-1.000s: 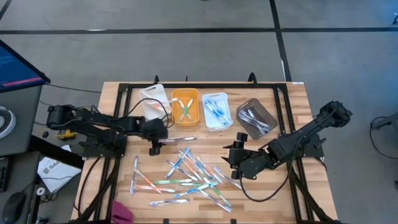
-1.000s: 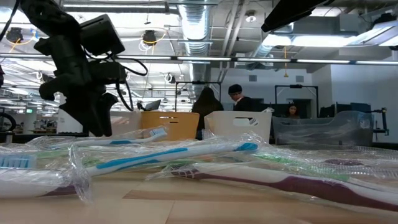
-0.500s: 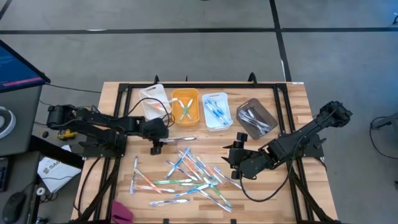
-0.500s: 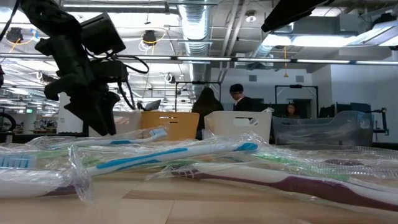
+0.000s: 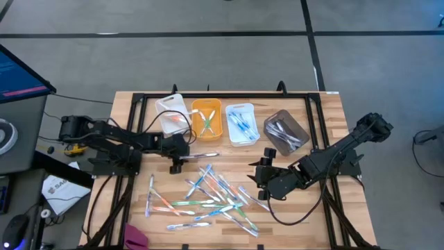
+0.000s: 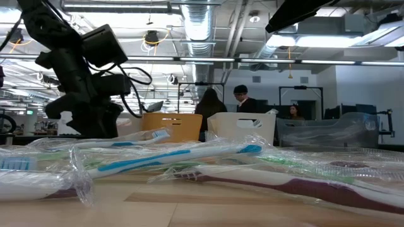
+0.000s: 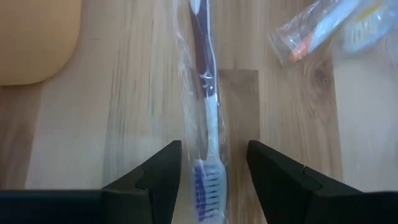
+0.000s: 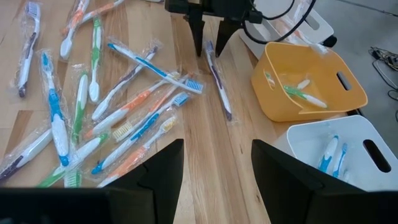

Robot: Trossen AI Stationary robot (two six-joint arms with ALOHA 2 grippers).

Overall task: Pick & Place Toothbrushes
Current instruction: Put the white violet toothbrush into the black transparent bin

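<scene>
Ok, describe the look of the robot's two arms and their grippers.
Both arms are dark, almost black, jointed and slender, with black cables looping alongside. The left gripper and the right gripper each end in two flat, matte black fingers with angular, tapering tips. No markings show.

Even, bright overhead light; tabletop [image 5: 326, 125] evenly lit from above, shadows soft and short. Low view: ceiling lamps [image 6: 150, 36] glare white, the arm reads as a dark silhouette, the nearest wrapped toothbrushes [image 6: 189, 157] are soft and out of focus, plastic wrap catches highlights. Left wrist view is warm and slightly blurred at close range. Right wrist view is sharp, mild edge distortion.
</scene>
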